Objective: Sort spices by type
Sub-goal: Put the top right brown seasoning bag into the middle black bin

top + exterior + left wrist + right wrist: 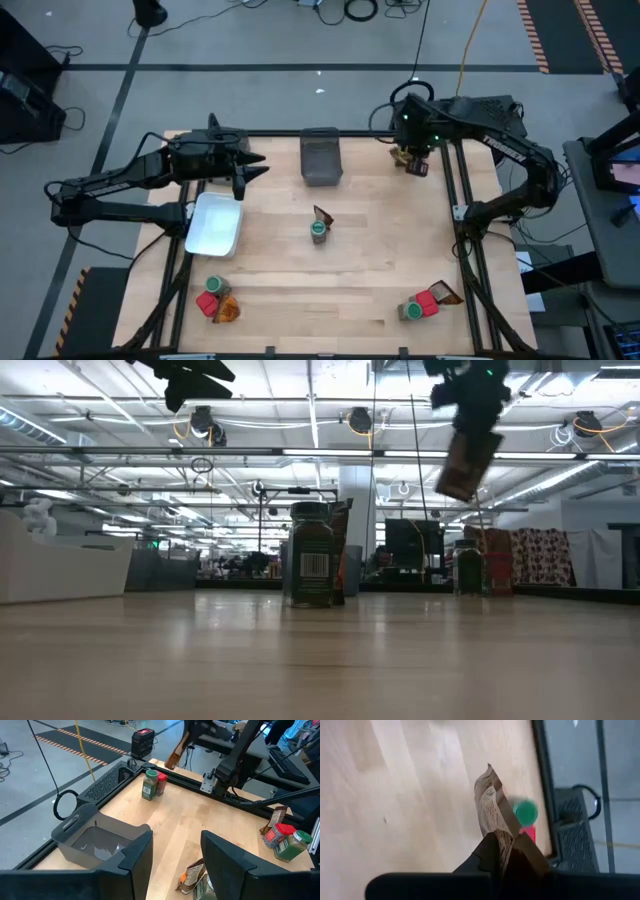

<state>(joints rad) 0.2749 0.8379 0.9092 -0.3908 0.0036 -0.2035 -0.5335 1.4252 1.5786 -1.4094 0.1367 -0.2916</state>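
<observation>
My right gripper (468,422) hangs high over the table's far right corner, shut on a brown packet (464,465). Below it, a green-lidded jar (149,785) and a red container (161,783) stand side by side on the table. At mid-table, another jar (318,231) stands with a packet (322,214) leaning behind it. One group of spices (216,301) sits near the front left, and another (427,303) near the front right. My left gripper (172,865) hovers open and empty at the far left, above the white tray (213,225). My right gripper pinches one end of the brown packet (496,837) between its two fingers, coming from above and pointing steeply down. The packet hangs below the fingers, slightly tilted, lifted well clear of the table and of the jar beneath.
A dark grey bin (320,158) stands at the far middle of the table. A dark mesh box (107,782) sits just beyond the far edge. Black frame rails (460,200) run along the table's sides. Bare wood lies between the spice groups.
</observation>
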